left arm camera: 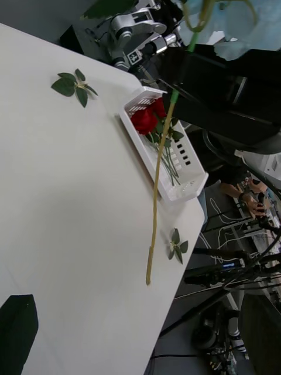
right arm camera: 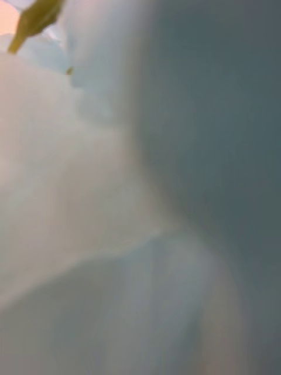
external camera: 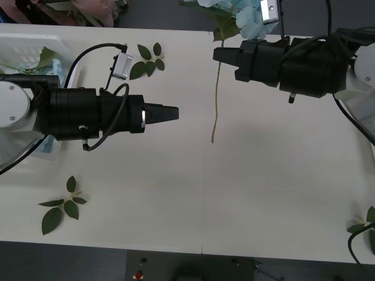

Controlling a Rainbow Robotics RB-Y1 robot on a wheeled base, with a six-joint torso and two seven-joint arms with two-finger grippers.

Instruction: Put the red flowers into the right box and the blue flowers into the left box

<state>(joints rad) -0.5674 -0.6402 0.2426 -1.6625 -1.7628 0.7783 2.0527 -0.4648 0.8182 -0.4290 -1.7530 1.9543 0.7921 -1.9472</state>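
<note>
My right gripper [external camera: 218, 55] hangs over the far middle of the table, shut on a blue flower [external camera: 245, 16]. Its pale bloom sits above the fingers and its long stem [external camera: 217, 99] dangles toward the table. The right wrist view is pressed close against blurred pale-blue petals [right arm camera: 88, 176]. In the left wrist view the same stem [left arm camera: 157, 181] hangs in front of the right box [left arm camera: 190, 184], where red flowers [left arm camera: 147, 119] lie. The left box [external camera: 41, 41] at the far left holds a blue flower [external camera: 26, 63]. My left gripper [external camera: 173, 113] points toward mid-table, open and holding nothing.
Loose green leaf sprigs lie on the table: one at the far middle-left [external camera: 149, 60], one near the front left [external camera: 61, 205] and one at the right edge [external camera: 366, 225]. A person's hands [left arm camera: 249, 196] show in the room beyond the table, near cables and stands.
</note>
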